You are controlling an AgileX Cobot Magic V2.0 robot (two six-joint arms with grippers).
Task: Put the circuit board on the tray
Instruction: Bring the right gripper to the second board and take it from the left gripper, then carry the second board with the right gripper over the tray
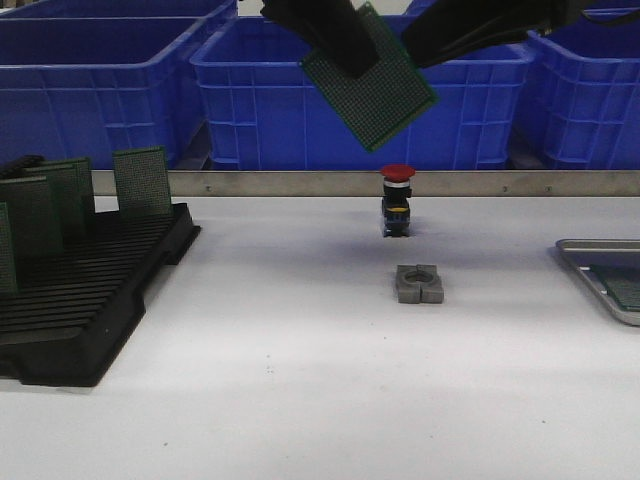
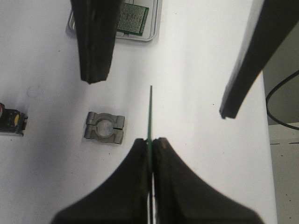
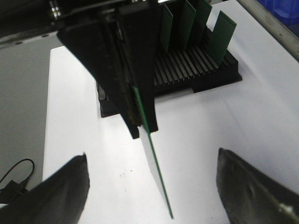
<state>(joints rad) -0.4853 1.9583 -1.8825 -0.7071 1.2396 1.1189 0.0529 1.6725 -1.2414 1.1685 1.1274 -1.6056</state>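
Observation:
High over the middle of the table hangs a green circuit board (image 1: 375,90), tilted, and my left gripper (image 1: 352,62) is shut on its upper corner. In the left wrist view the board (image 2: 150,109) shows edge-on, pinched in that gripper (image 2: 151,141). My right gripper (image 3: 152,155) is open, with its fingers (image 3: 65,191) on either side of the board's free edge (image 3: 158,175) and apart from it. The silver tray (image 1: 597,249) lies at the table's right edge. Another green board (image 2: 132,18) lies in the tray (image 2: 152,29).
A black slotted rack (image 1: 90,300) at the left holds several upright green boards (image 1: 142,180). A red-capped push button (image 1: 397,200) and a grey metal clamp block (image 1: 419,284) sit mid-table below the grippers. Blue crates (image 1: 260,90) stand behind a metal rail (image 1: 300,183).

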